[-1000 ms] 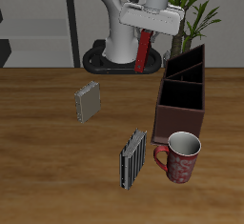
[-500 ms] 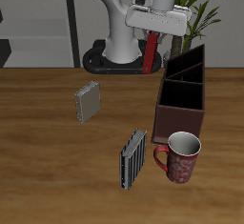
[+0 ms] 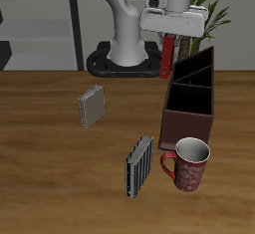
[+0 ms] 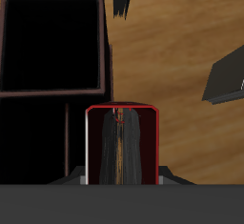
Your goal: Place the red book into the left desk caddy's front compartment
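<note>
Gripper [image 3: 170, 41] pinching red book [image 3: 168, 57] upright (dark grey page edges show in wrist view), held in air just beside caddy [image 3: 192, 104] far end; mug [image 3: 188, 165] at caddy near end.

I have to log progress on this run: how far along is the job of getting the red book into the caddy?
Done: the small dark-red hardcover book is off the table, gripped upright by the gripper. In hand: it hangs beside the far end of the long dark brown compartmented caddy, not over the front compartment. Left: carry it above that compartment, at the caddy's far end, lower it in and release.
</note>
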